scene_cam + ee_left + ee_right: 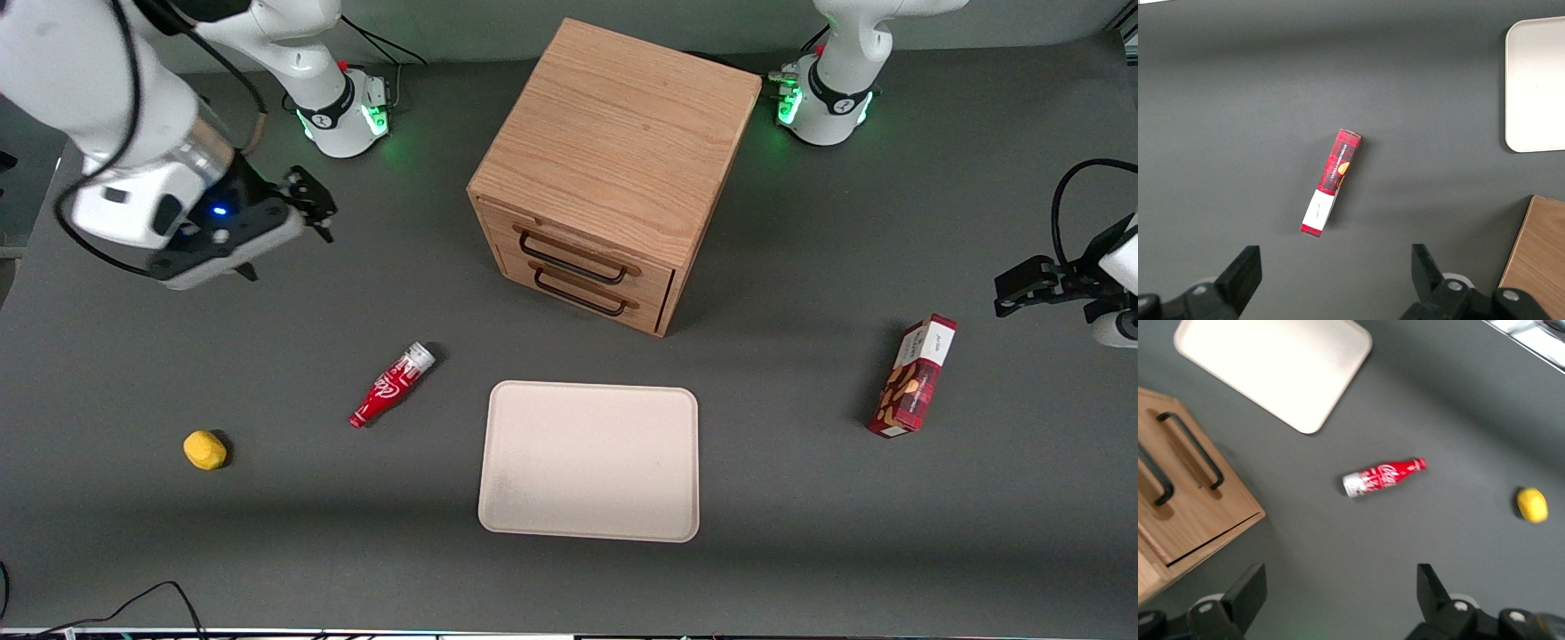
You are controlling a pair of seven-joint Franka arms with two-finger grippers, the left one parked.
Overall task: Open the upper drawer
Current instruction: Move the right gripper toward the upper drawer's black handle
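The light-oak cabinet (613, 133) stands mid-table, and both of its drawers are shut. The upper drawer (576, 251) has a long black wire handle (569, 262), just above the lower twin's handle (578, 298). My right gripper (316, 204) hangs above the table toward the working arm's end, well apart from the cabinet, open and empty. In the right wrist view the gripper (1338, 590) shows its fingers (1248, 590) spread wide over bare table. The cabinet front (1238, 500) and the upper drawer's handle (1155, 479) are partly cut off at that view's edge.
A cream tray (589, 462) lies in front of the cabinet, nearer the front camera. A red bottle (391, 387) lies on its side, and a yellow lemon (204, 449) sits nearer the working arm's end. A red snack box (914, 378) lies toward the parked arm's end.
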